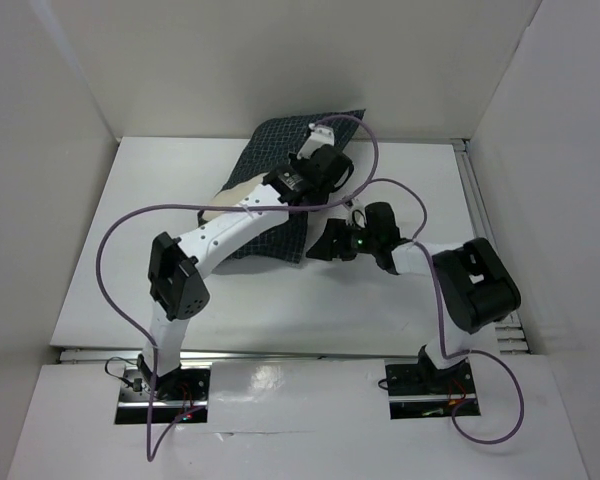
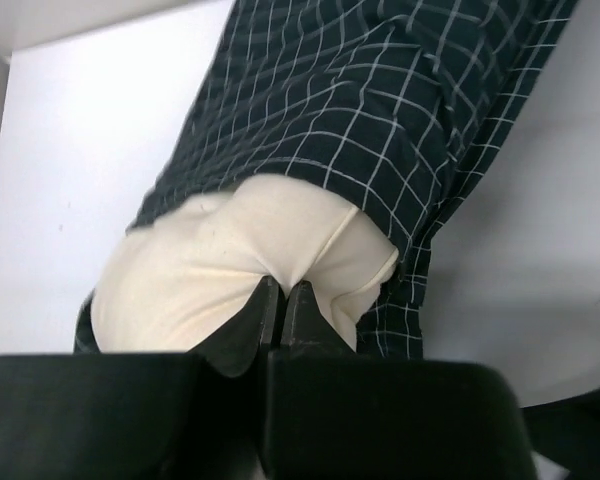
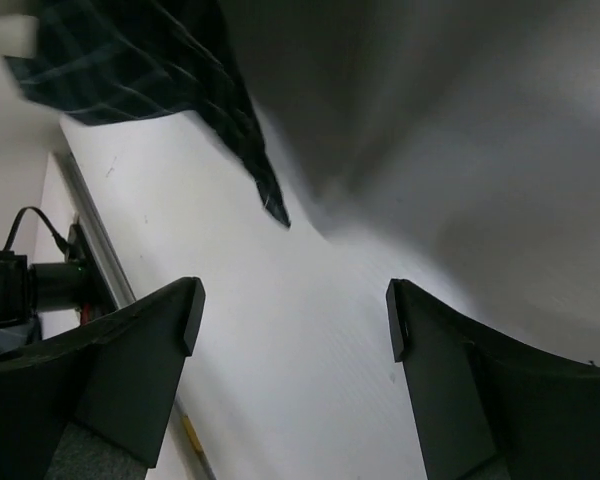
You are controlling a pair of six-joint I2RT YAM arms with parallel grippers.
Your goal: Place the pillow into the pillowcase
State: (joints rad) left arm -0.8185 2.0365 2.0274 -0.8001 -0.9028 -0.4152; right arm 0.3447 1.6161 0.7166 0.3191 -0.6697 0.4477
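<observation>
The dark navy checked pillowcase (image 1: 280,145) lies at the back middle of the table. The cream pillow (image 1: 232,196) sticks out of its left end, with the rest inside. In the left wrist view the pillow (image 2: 190,270) bulges out of the pillowcase's (image 2: 360,110) opening. My left gripper (image 2: 283,291) is shut on a pinch of the pillow's fabric; in the top view the left gripper (image 1: 268,187) sits over the cloth. My right gripper (image 1: 318,245) is open and empty just right of the pillowcase's near edge. The right wrist view shows the right gripper (image 3: 292,305) above bare table, with a pillowcase corner (image 3: 130,70) beyond.
White walls enclose the table on the left, back and right. A metal rail (image 1: 480,215) runs along the table's right edge, and another along the front edge shows in the right wrist view (image 3: 92,250). A purple cable (image 1: 130,225) loops over the left arm and arcs above the pillowcase.
</observation>
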